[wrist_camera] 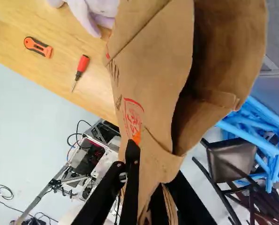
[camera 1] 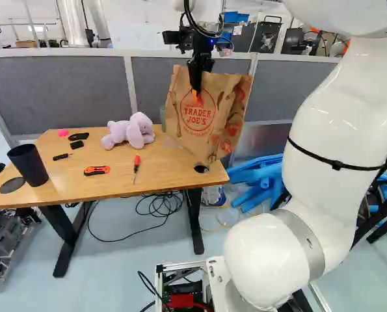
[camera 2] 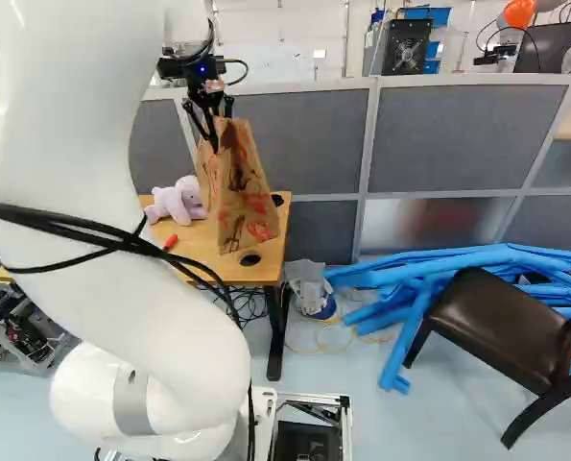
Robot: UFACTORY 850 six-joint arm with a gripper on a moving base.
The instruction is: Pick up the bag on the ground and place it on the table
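The claw [camera 1: 196, 95] points down with its two black fingers pinching the brown paper bag [camera 1: 209, 127] near its top edge, the paper running between them. Above it the white arm [camera 1: 339, 123] rises in thick, smooth, glossy curves from the joint at the foot and reaches ahead, a thin dark strap around it. The bag hangs at the right end of the desk [camera 1: 63, 185] in the left base view, in front of or over the top; I can't tell whether its bottom touches the wood. It slants a little, its mouth gaping, with creased, crinkled sides and red print, round on one face. On the smooth, light wood sit a fuzzy lilac stuffed toy [camera 1: 129, 132], a screwdriver [camera 1: 136, 164] with a red handle, an orange box cutter [camera 1: 97, 170] and a dark, tapering cup [camera 1: 28, 164]. Past the desk lie long blue tubes [camera 2: 410, 298], near a chair [camera 2: 496, 322] with a dark, shiny seat.
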